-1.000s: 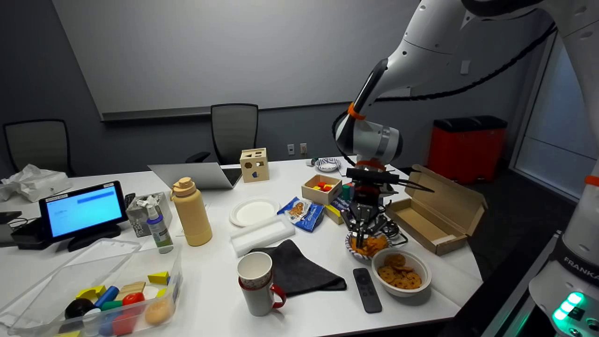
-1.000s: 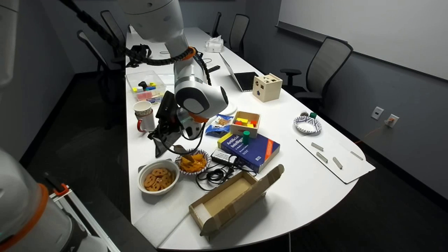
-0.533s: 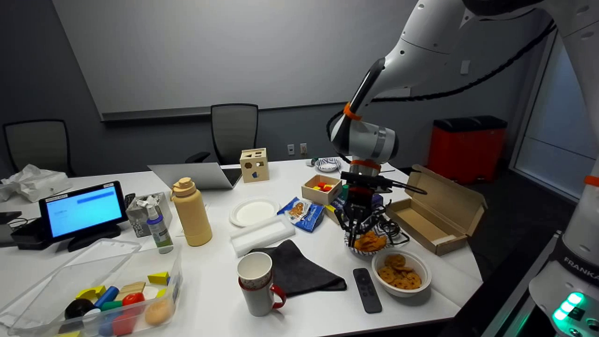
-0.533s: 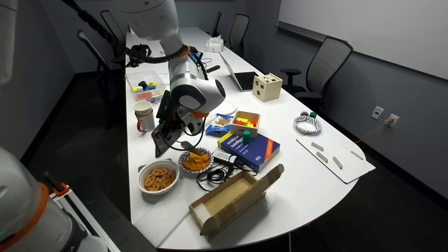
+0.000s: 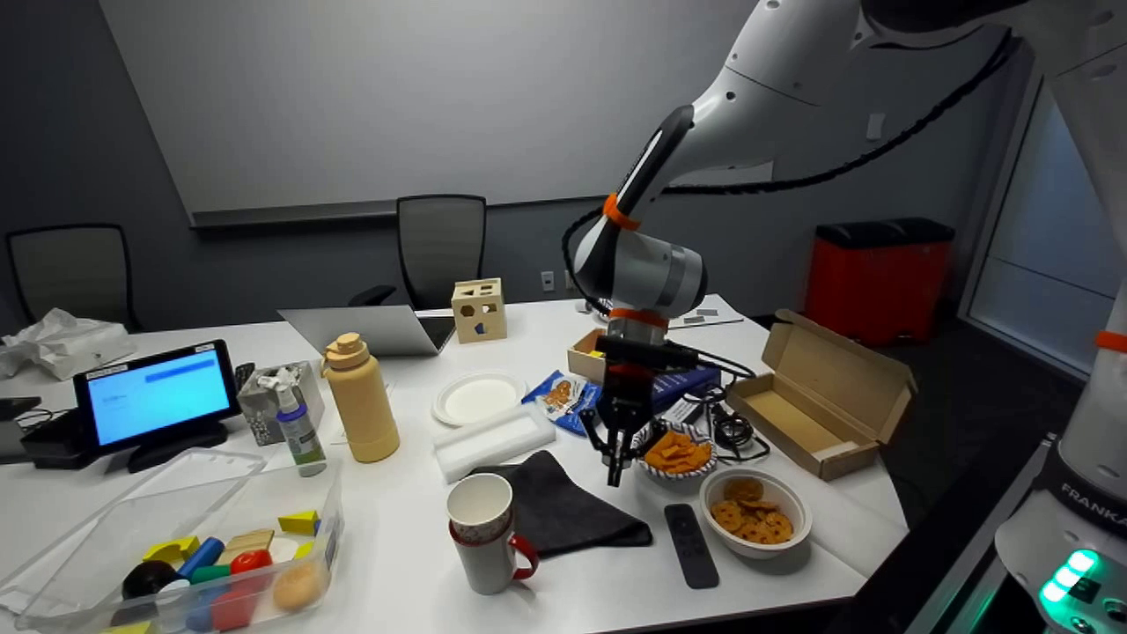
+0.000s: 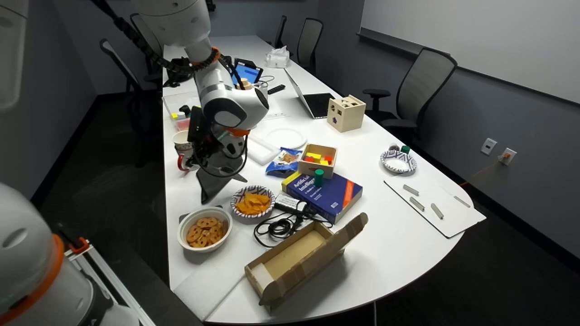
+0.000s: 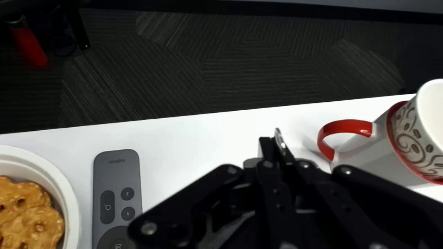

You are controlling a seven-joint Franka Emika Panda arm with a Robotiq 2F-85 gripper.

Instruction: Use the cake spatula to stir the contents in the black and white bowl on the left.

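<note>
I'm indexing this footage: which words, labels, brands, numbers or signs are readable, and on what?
"FRANKA": robot base
"Artificial Intelligence": book
"logitech": remote, upside down
"2": remote
"1": remote
Magnifier-like sign: remote's oval button
Partly cut off: remote's round button
Too small or blurred: tablet, bag, spray bottle, adapter, book's smaller print

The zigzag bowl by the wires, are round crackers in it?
No, in an exterior view that zigzag bowl holds orange chips; round crackers sit in the white bowl.
</note>
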